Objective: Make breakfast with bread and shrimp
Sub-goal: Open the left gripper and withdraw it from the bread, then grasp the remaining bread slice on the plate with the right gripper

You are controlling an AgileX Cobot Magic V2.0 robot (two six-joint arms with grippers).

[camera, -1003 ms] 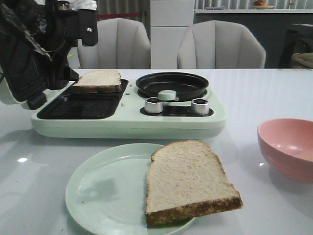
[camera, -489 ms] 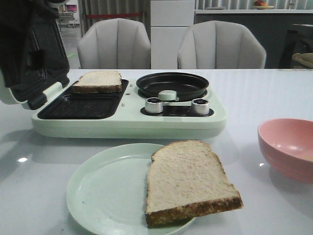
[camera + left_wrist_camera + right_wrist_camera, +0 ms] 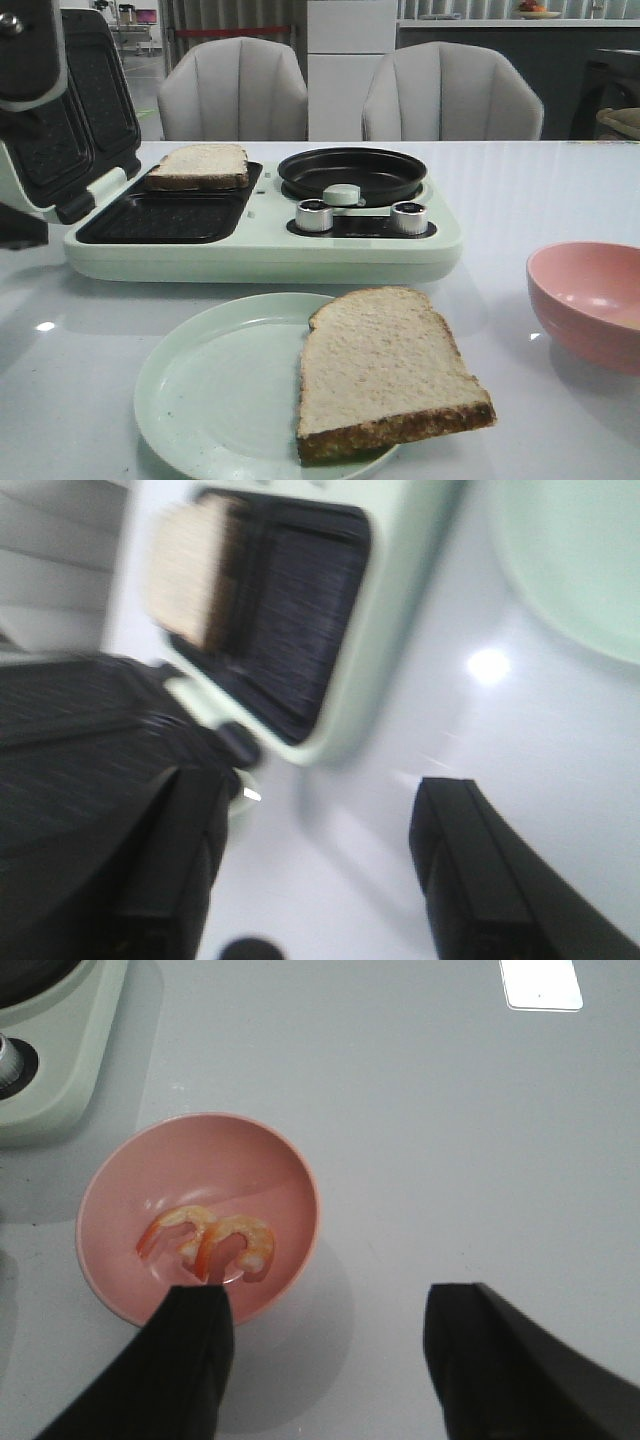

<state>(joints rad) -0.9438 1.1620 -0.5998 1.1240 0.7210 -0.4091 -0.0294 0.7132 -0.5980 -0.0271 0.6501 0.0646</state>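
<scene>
1. Just beyond the left gripper (image 3: 320,880), whose jaws stand part open with nothing between them, sits the breakfast maker (image 3: 262,245), one bread slice (image 3: 198,166) on its grill plate (image 3: 165,217).
2. Right gripper (image 3: 325,1360): jaws wide, empty; the shrimp (image 3: 212,1243) lie in the pink bowl (image 3: 290,1175) just ahead of one finger.
3. The second bread slice (image 3: 385,370) rests on the pale green plate (image 3: 210,390), well apart from both.

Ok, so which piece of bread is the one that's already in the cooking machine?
Find the big pale green breakfast maker at the back of the table, with its lid open on the left. The bread sits at the far end of its dark left tray, beside the round black pan. The other slice lies on the plate in front.
</scene>
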